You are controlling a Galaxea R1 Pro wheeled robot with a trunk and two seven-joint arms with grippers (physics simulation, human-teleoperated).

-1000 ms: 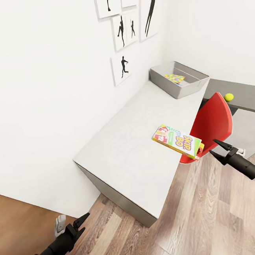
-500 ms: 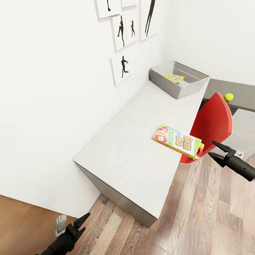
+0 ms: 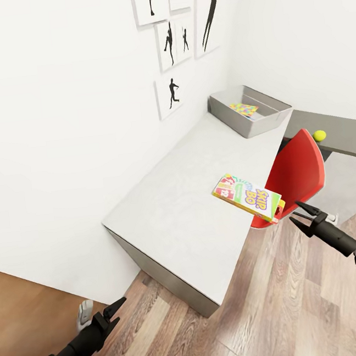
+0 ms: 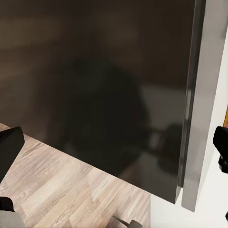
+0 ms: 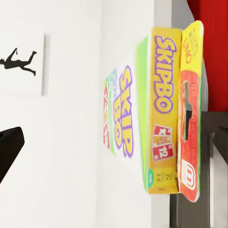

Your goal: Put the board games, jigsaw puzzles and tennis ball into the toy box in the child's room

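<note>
A green Skip-Bo board game point(image 3: 248, 198) lay flat at the near right edge of the table point(image 3: 171, 212), its corner overhanging beside the red chair point(image 3: 294, 173). That overhang probably suited a sideways grasp. The right gripper point(image 3: 302, 213) hovered just right of the box, not touching it, its fingers spread apart and holding nothing, apparently lined up on the exposed end.

At the far end of the table sat the grey toy box point(image 3: 250, 110), with one jigsaw puzzle point(image 3: 244, 109) already inside. The tennis ball point(image 3: 320, 135) rested on the darker table section to the right, behind the chair.

The left gripper point(image 3: 116, 307) hung low at the near left over the wood floor point(image 3: 281, 310), its fingers parted and empty, well away from every toy.

The right wrist view showed the box's yellow end panel point(image 5: 164, 109) and its red hang tab close up, detail too small in the head view. The left wrist view showed the table's dark side panel point(image 4: 104, 90).
</note>
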